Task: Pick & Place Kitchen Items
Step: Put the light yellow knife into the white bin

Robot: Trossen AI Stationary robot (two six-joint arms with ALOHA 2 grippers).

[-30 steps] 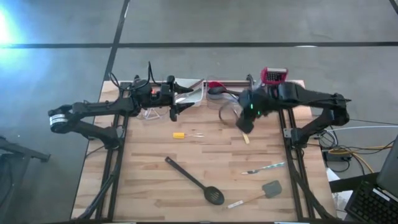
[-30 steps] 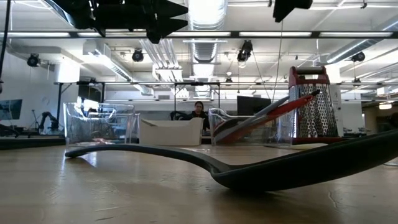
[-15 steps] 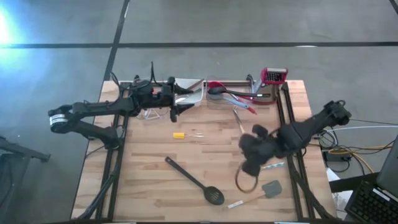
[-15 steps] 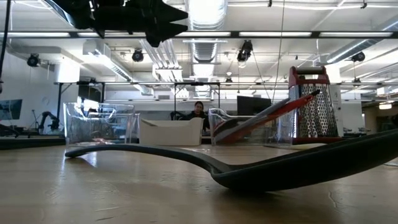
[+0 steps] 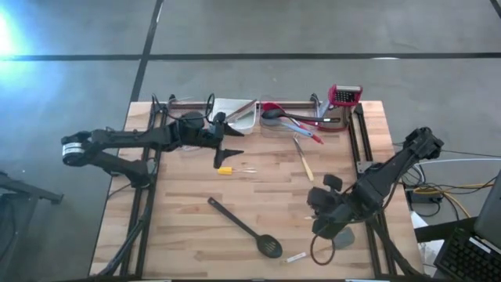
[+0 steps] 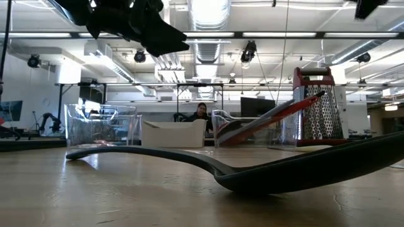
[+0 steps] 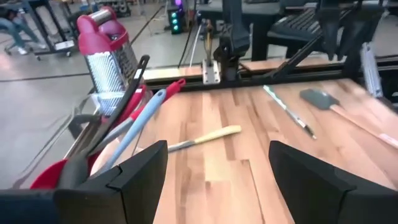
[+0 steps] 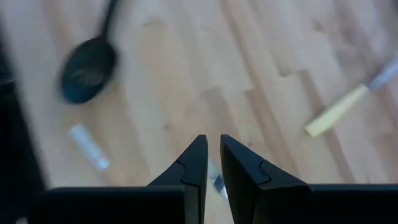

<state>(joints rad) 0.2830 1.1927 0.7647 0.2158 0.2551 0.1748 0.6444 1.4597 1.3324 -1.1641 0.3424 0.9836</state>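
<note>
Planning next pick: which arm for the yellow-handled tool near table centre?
Left, probably. The left claw hangs open just beside the yellow-handled tool; the right claw, nearly closed, is over by the grey spatula.

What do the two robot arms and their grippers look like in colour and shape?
Both arms are dark, near black, with slim jointed links. The left arm has a white band near its base, and a looped cable hangs by the right gripper. The left gripper has broad, angular black fingers.

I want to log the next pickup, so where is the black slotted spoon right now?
In the high view the black slotted spoon lies diagonally on the table's front middle, head toward the right gripper, apart from it.
</note>
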